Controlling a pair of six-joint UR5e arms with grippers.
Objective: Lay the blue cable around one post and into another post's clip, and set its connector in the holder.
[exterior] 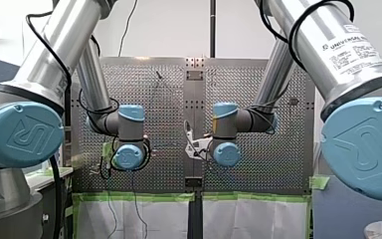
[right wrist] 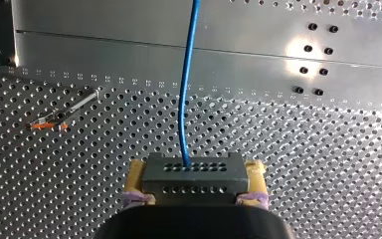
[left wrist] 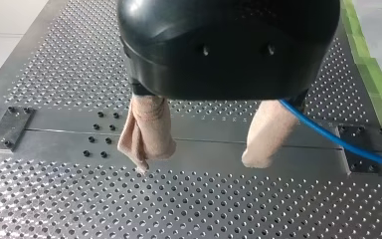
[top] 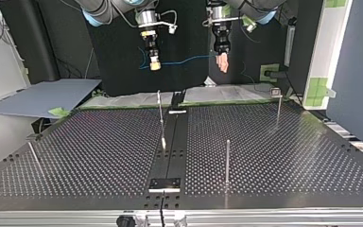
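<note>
Top view: my right end effector and my left end effector hang side by side, high above the far edge of the surface. The right one is at the view's left. The cable is slung between them in a shallow sag.

Right wrist view: the right end effector's yellow pads clamp the dark connector from both sides. The cable leaves the connector's upper face and runs straight ahead over the centre strip. A post with an orange clip stands off to one side, apart from the cable.

Left wrist view: the left end effector's beige fingers are spread wide with nothing between them. The cable passes just beside the outer face of one finger; whether it touches, I cannot tell from this angle.

Other posts, top view, upright: one at the strip, one nearer the camera, one far right with a small head. The cable is well clear of all three
</note>
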